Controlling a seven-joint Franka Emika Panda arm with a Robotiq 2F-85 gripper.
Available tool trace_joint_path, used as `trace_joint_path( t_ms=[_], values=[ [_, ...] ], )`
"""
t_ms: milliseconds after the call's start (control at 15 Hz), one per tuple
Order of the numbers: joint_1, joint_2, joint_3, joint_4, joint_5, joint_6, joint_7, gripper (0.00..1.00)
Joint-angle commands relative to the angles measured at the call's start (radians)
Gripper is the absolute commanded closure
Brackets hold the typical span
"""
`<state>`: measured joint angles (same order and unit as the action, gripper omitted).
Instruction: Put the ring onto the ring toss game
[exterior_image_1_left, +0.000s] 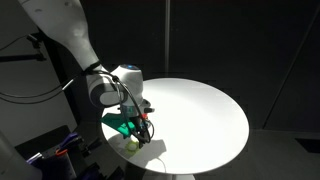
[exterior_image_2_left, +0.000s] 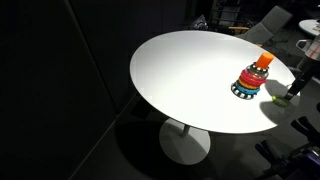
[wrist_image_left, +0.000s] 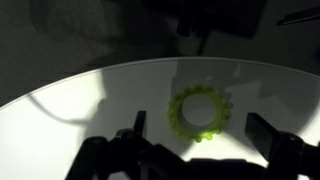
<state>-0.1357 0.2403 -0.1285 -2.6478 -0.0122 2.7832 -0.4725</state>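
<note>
A cone-shaped stack (exterior_image_2_left: 250, 82) of coloured plastic rings, black and white at the base, blue, red and orange above, stands on the round white tabletop (exterior_image_2_left: 180, 80) near its rim at 3 o'clock in an exterior view. It is the only thing close to the work, and it sits at 9 o'clock from the hand (exterior_image_2_left: 298, 82).

The flat yellow-green ring (wrist_image_left: 200, 108) with a toothed rim lies flat on the tabletop, just right of centre in the wrist view. Nothing covers it.

The white arm (exterior_image_1_left: 70, 40) slopes down from 10 o'clock in an exterior view, its wrist bent so the hand points down at the tabletop. The hand is spread wide: its dark fingers (wrist_image_left: 139, 125) stand at 8 and 4 o'clock of the ring, which lies in the gap between them. They do not touch the ring.

The tabletop's rim curves past at 12 o'clock in the wrist view, near the ring. Bare white surface runs from the stack towards 9 o'clock in the exterior view.
</note>
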Motion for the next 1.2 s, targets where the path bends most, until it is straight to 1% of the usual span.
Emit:
trace_joint_path(
  t_ms=[0,533,867,1133],
  values=[
    [-0.027,0.046,0.025,0.022,-0.023,0.037,0.035,0.0],
    [-0.022,0.101,0.029,0.041,-0.047,0.067,0.068,0.0],
    [-0.015,0.121,0.027,0.053,-0.076,0.066,0.1,0.0],
    [-0.015,0.128,0.032,0.058,-0.079,0.064,0.105,0.0]
  ],
)
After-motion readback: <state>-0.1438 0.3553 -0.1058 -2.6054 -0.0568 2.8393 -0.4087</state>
